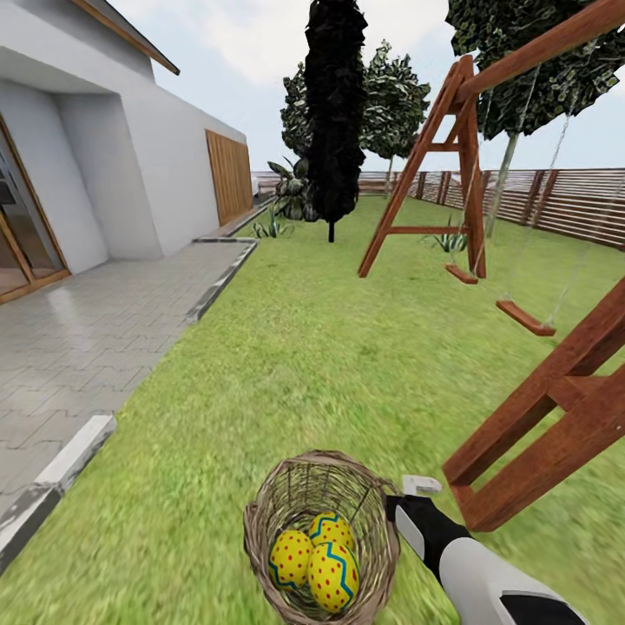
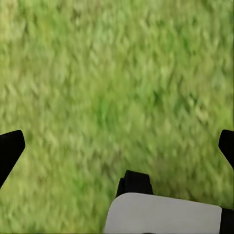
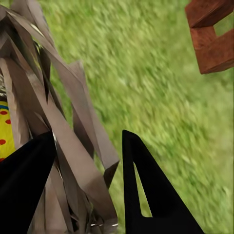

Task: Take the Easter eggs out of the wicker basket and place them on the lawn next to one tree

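Observation:
The wicker basket (image 1: 260,516) is held up above the lawn (image 1: 304,365) just below me, with three Easter eggs (image 1: 332,573) lying together inside. My right gripper (image 1: 398,508) holds its right rim. In the right wrist view the gripper (image 3: 87,136) straddles the woven wall (image 3: 68,97), one finger inside and one outside, shut on it, and part of an egg (image 3: 6,131) shows behind the strips. My left gripper (image 2: 117,146) hangs open over bare grass. A tree (image 1: 502,182) with a pale trunk stands far off by the fence.
A wooden swing frame (image 1: 555,408) stands close on the right, its far leg (image 1: 417,174) and seats (image 1: 525,317) further back. An all-black tree (image 1: 334,104) rises mid-lawn. The grey patio (image 1: 87,330) and house (image 1: 104,156) lie left. A slat fence (image 1: 573,204) bounds the garden.

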